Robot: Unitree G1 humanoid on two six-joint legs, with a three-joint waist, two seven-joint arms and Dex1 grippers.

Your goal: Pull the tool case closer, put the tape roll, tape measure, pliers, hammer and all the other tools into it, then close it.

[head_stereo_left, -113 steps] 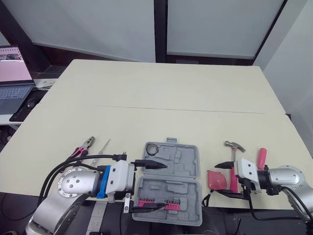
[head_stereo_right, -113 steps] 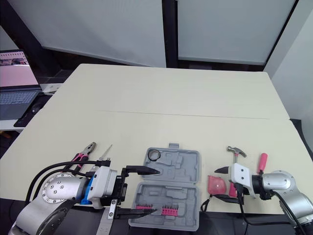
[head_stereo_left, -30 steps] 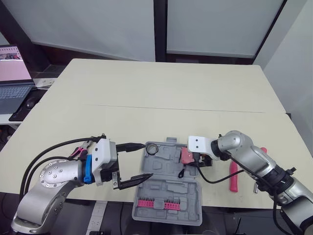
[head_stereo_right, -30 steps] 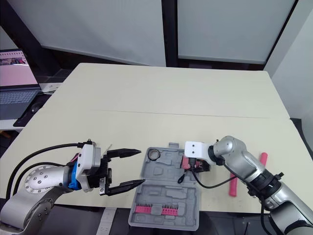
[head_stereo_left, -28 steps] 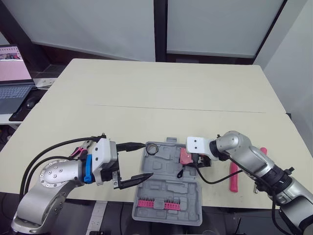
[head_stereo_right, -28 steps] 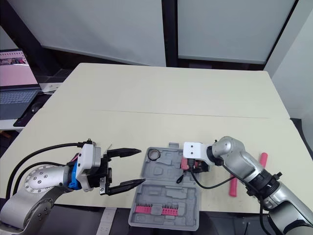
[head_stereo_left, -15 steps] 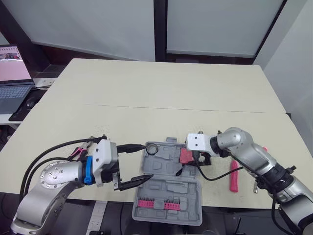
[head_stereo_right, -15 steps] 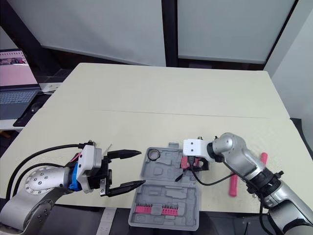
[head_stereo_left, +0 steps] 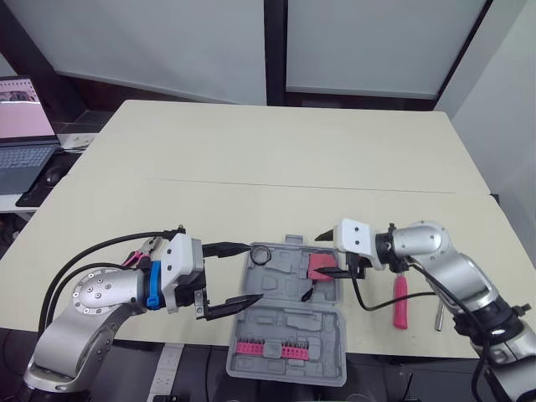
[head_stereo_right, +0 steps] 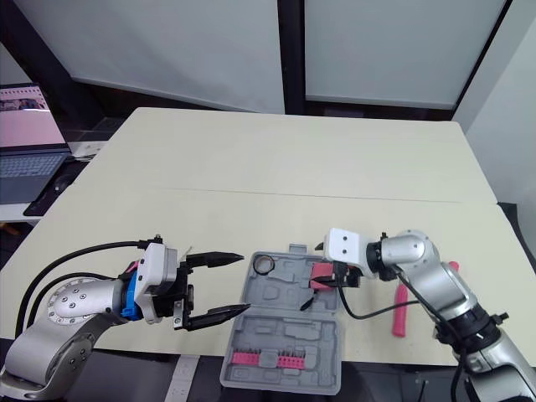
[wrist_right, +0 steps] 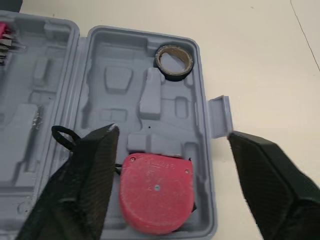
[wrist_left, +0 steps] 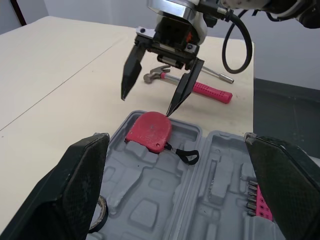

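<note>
The grey tool case (head_stereo_left: 289, 322) lies open near the table's front edge. A black tape roll (head_stereo_left: 259, 253) sits in its far left pocket. The red tape measure (head_stereo_left: 321, 266) lies in its far right pocket, strap trailing. My right gripper (head_stereo_left: 327, 255) is closing just right of the tape measure, with nothing between its fingers. At the case's left edge my left gripper (head_stereo_left: 254, 274) is open and holds nothing. The pink-handled hammer (head_stereo_left: 400, 297) lies right of the case. The pliers (head_stereo_left: 140, 253) peek out behind my left arm.
A row of pink bits (head_stereo_left: 266, 350) sits in the near half of the case. A thin metal shaft (head_stereo_left: 436, 313) lies right of the hammer. A laptop (head_stereo_left: 21, 138) stands on a side desk at far left. The table's far half is bare.
My right gripper brought the tape measure from the right into the case, let go of it, opened and drew back to the right. The left gripper backed off to the case's left edge.
</note>
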